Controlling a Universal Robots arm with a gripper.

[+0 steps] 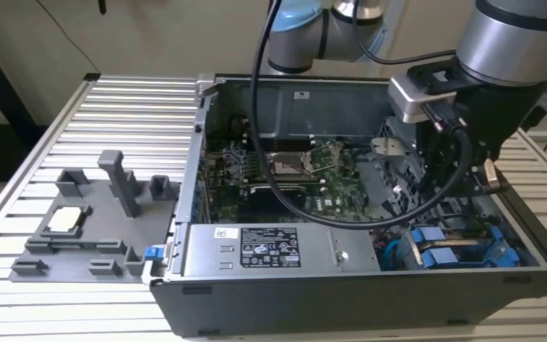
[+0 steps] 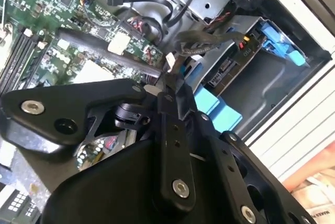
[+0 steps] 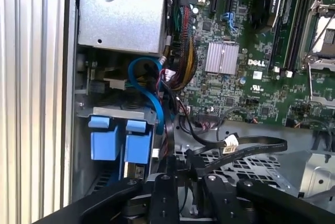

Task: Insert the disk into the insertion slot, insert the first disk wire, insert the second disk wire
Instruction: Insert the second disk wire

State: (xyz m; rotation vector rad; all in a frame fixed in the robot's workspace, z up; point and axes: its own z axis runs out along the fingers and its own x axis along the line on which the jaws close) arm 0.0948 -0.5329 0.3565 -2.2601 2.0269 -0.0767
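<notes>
Where the matte black gripper (image 2: 170, 80) is seen closest, in the second wrist view, its two slim fingers (image 2: 168, 124) are drawn nearly together around a thin dark wire (image 2: 180, 59); whether the wire is truly pinched cannot be told. Just beyond the fingertips, the disk (image 2: 222, 75), a flat silver-grey rectangle edged in glossy bright blue plastic, is seated in the insertion slot (image 2: 251, 85), a narrow bay of dull grey sheet metal. In the first wrist view, the carrier's two blue tabs (image 3: 123, 140) are seen beside a curved blue cable (image 3: 152, 96), with the perforated grey cage (image 3: 246, 169) spread behind the gripper. In the exterior view, the disk is set low in the open computer case (image 1: 350, 292), at the corner nearer the exterior view's right, beside a labelled grey power-supply box (image 1: 273, 249). Farther back, a green circuit board (image 1: 254, 178) with a square silver socket (image 1: 288, 164) is laid flat. The case is placed on a ribbed metal table (image 1: 83, 128), beside a grey plastic fixture tray (image 1: 74, 249).
</notes>
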